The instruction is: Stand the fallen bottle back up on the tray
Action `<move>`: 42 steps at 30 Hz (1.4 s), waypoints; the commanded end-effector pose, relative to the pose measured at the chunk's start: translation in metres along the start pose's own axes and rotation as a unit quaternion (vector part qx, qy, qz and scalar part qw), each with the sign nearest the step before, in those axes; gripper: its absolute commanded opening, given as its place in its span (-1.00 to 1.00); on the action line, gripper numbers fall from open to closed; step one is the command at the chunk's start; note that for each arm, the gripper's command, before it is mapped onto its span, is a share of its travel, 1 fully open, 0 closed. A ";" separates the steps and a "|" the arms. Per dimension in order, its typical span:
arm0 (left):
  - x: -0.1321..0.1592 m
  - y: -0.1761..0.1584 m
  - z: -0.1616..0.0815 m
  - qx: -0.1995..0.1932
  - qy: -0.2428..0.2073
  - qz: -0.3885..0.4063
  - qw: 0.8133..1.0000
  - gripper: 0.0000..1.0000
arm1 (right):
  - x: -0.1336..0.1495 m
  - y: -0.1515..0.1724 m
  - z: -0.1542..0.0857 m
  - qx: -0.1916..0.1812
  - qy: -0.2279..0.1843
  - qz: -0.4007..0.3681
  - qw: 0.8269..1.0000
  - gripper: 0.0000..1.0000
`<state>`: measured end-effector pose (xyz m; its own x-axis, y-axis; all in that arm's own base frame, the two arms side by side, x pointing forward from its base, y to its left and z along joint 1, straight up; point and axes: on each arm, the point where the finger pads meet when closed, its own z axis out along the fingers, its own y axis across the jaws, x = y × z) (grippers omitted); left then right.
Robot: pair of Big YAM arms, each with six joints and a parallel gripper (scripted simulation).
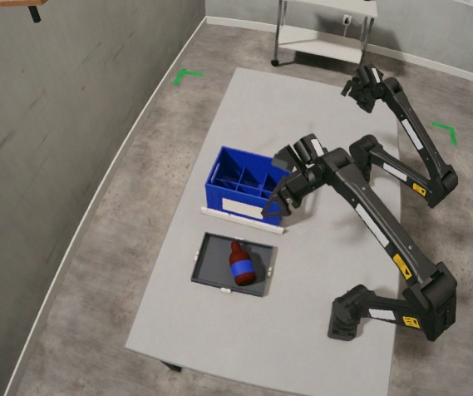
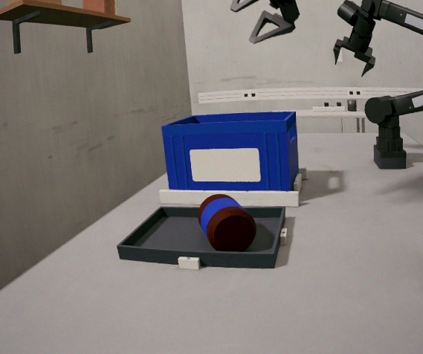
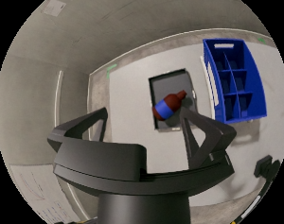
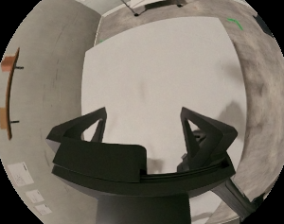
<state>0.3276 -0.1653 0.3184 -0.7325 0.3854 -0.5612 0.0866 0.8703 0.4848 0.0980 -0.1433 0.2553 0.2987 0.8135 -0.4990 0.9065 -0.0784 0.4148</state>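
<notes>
A dark red bottle [image 1: 241, 266] with a blue band lies on its side in the dark grey tray [image 1: 229, 265], neck pointing toward the blue crate [image 1: 244, 183]. The bottle's base faces the exterior view [image 2: 227, 225]. My left gripper [image 1: 272, 187] is open and empty, high above the crate's right edge, well above the bottle. The left wrist view shows the bottle [image 3: 168, 106] and the tray far below between the open fingers. My right gripper [image 1: 355, 91] is open and empty, high over the table's far end; its wrist view [image 4: 143, 115] shows only bare table.
The crate [image 2: 230, 152] has inner dividers and stands against a white stop rail [image 2: 229, 194] just behind the tray [image 2: 204, 236]. Small white blocks [image 2: 188, 262] border the tray. A white cart [image 1: 326, 29] stands beyond the table's far end.
</notes>
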 end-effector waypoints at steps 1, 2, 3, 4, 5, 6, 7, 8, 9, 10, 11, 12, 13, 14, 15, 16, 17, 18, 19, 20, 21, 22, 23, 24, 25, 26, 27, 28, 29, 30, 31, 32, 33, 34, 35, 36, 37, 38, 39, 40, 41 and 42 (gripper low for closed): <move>0.005 0.004 0.012 0.006 -0.006 0.011 1.000 1.00 | 0.002 0.015 0.005 -0.020 0.006 -0.043 0.999 1.00; 0.007 0.003 0.018 0.012 -0.007 0.014 1.000 1.00 | 0.001 0.023 0.003 -0.033 0.005 -0.058 0.998 1.00; 0.011 0.001 0.026 0.020 -0.008 0.014 1.000 1.00 | 0.003 0.031 0.005 -0.045 0.008 -0.079 0.996 1.00; 0.015 -0.001 0.035 0.032 -0.008 0.011 0.999 1.00 | 0.010 0.037 0.011 -0.055 0.015 -0.101 0.993 1.00; 0.020 -0.004 0.045 0.046 -0.007 0.005 0.999 1.00 | 0.017 0.044 0.016 -0.067 0.023 -0.125 0.990 1.00; 0.025 -0.007 0.053 0.059 -0.006 -0.001 0.998 1.00 | 0.020 0.056 0.014 -0.086 0.025 -0.144 0.986 1.00; 0.029 -0.010 0.061 0.070 -0.005 -0.007 0.998 1.00 | 0.022 0.069 0.010 -0.107 0.026 -0.162 0.981 1.00; 0.033 -0.012 0.068 0.080 -0.005 -0.011 0.997 1.00 | 0.027 0.078 0.010 -0.122 0.030 -0.182 0.975 1.00; 0.036 -0.014 0.075 0.090 -0.004 -0.015 0.996 1.00 | 0.033 0.087 0.010 -0.138 0.034 -0.201 0.969 1.00; 0.040 -0.016 0.081 0.100 -0.004 -0.019 0.995 1.00 | 0.040 0.095 0.011 -0.152 0.038 -0.221 0.963 1.00; 0.043 -0.018 0.088 0.109 -0.004 -0.022 0.994 1.00 | 0.053 0.098 0.019 -0.159 0.047 -0.243 0.956 1.00; 0.043 -0.018 0.088 0.109 -0.004 -0.022 0.994 1.00 | 0.053 0.098 0.019 -0.159 0.047 -0.243 0.956 1.00; 0.043 -0.018 0.088 0.109 -0.004 -0.022 0.994 1.00 | 0.053 0.098 0.019 -0.159 0.047 -0.243 0.956 1.00; 0.048 -0.023 0.099 0.117 0.002 -0.020 0.993 1.00 | 0.055 0.115 0.008 -0.189 0.043 -0.266 0.944 1.00; 0.052 -0.025 0.107 0.128 0.002 -0.024 0.991 1.00 | 0.065 0.126 0.006 -0.209 0.048 -0.290 0.933 1.00; 0.058 -0.030 0.116 0.138 0.008 -0.026 0.990 1.00 | 0.075 0.135 0.004 -0.228 0.052 -0.310 0.922 1.00; 0.062 -0.033 0.124 0.150 0.010 -0.030 0.988 1.00 | 0.087 0.145 0.001 -0.249 0.057 -0.331 0.908 1.00; 0.066 -0.035 0.130 0.159 0.011 -0.034 0.987 1.00 | 0.098 0.153 -0.003 -0.268 0.061 -0.351 0.895 1.00; 0.069 -0.037 0.136 0.167 0.011 -0.036 0.985 1.00 | 0.112 0.156 0.000 -0.280 0.067 -0.373 0.882 1.00; 0.072 -0.038 0.141 0.175 0.011 -0.039 0.984 1.00 | 0.125 0.160 -0.001 -0.294 0.071 -0.394 0.868 1.00; 0.075 -0.040 0.146 0.182 0.011 -0.041 0.982 1.00 | 0.133 0.171 -0.011 -0.318 0.070 -0.410 0.852 1.00; 0.077 -0.041 0.151 0.189 0.011 -0.043 0.981 1.00 | 0.142 0.181 -0.021 -0.341 0.069 -0.426 0.835 1.00; 0.080 -0.043 0.156 0.197 0.012 -0.046 0.979 1.00 | 0.154 0.186 -0.027 -0.360 0.071 -0.443 0.818 1.00; 0.082 -0.044 0.161 0.203 0.012 -0.048 0.978 1.00 | 0.167 0.191 -0.033 -0.378 0.073 -0.460 0.800 1.00; 0.084 -0.045 0.165 0.210 0.012 -0.050 0.976 1.00 | 0.180 0.195 -0.040 -0.397 0.074 -0.476 0.782 1.00; 0.075 -0.044 0.166 0.216 0.003 -0.056 0.975 1.00 | 0.195 0.196 -0.044 -0.412 0.078 -0.492 0.763 1.00; 0.082 -0.046 0.171 0.222 0.007 -0.056 0.973 1.00 | 0.210 0.195 -0.047 -0.426 0.081 -0.510 0.743 1.00; 0.092 -0.050 0.177 0.228 0.014 -0.056 0.972 1.00 | 0.221 0.200 -0.058 -0.447 0.080 -0.521 0.723 1.00; 0.092 -0.050 0.177 0.228 0.014 -0.056 0.972 1.00 | 0.221 0.200 -0.058 -0.447 0.080 -0.521 0.723 1.00; 0.092 -0.050 0.177 0.228 0.014 -0.056 0.972 1.00 | 0.221 0.200 -0.058 -0.447 0.080 -0.521 0.723 1.00; 0.077 -0.046 0.176 0.231 0.000 -0.061 0.971 1.00 | 0.230 0.205 -0.070 -0.467 0.076 -0.531 0.703 1.00; 0.078 -0.047 0.179 0.235 0.001 -0.063 0.970 1.00 | 0.243 0.206 -0.080 -0.486 0.076 -0.544 0.680 1.00; 0.080 -0.048 0.182 0.240 0.001 -0.065 0.969 1.00 | 0.257 0.206 -0.089 -0.503 0.078 -0.554 0.659 1.00; 0.089 -0.051 0.186 0.245 0.009 -0.064 0.967 1.00 | 0.269 0.205 -0.098 -0.519 0.080 -0.562 0.639 1.00; 0.099 -0.054 0.189 0.249 0.016 -0.064 0.966 1.00 | 0.280 0.203 -0.106 -0.533 0.081 -0.569 0.621 1.00; 0.096 -0.054 0.189 0.251 0.014 -0.066 0.966 1.00 | 0.294 0.194 -0.105 -0.540 0.086 -0.581 0.603 1.00; 0.084 -0.051 0.188 0.252 0.003 -0.070 0.965 1.00 | 0.303 0.193 -0.115 -0.555 0.085 -0.586 0.584 1.00; 0.084 -0.052 0.188 0.254 0.005 -0.076 0.964 1.00 | 0.310 0.195 -0.132 -0.575 0.082 -0.587 0.564 1.00; 0.085 -0.052 0.189 0.255 0.006 -0.077 0.964 1.00 | 0.321 0.192 -0.141 -0.589 0.081 -0.593 0.543 1.00; 0.085 -0.052 0.189 0.256 0.005 -0.077 0.964 1.00 | 0.331 0.187 -0.151 -0.604 0.080 -0.597 0.522 1.00; 0.085 -0.053 0.189 0.256 0.005 -0.077 0.963 1.00 | 0.341 0.182 -0.161 -0.618 0.080 -0.601 0.501 1.00; 0.084 -0.054 0.188 0.258 0.005 -0.075 0.963 1.00 | 0.351 0.177 -0.171 -0.631 0.079 -0.604 0.480 1.00</move>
<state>0.3804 -0.1214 0.1182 -0.7788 0.2387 -0.5801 0.2955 0.9553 -0.0036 0.3109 0.1909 0.2723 -0.4393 -0.0506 -0.8969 -0.4300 0.8885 0.1605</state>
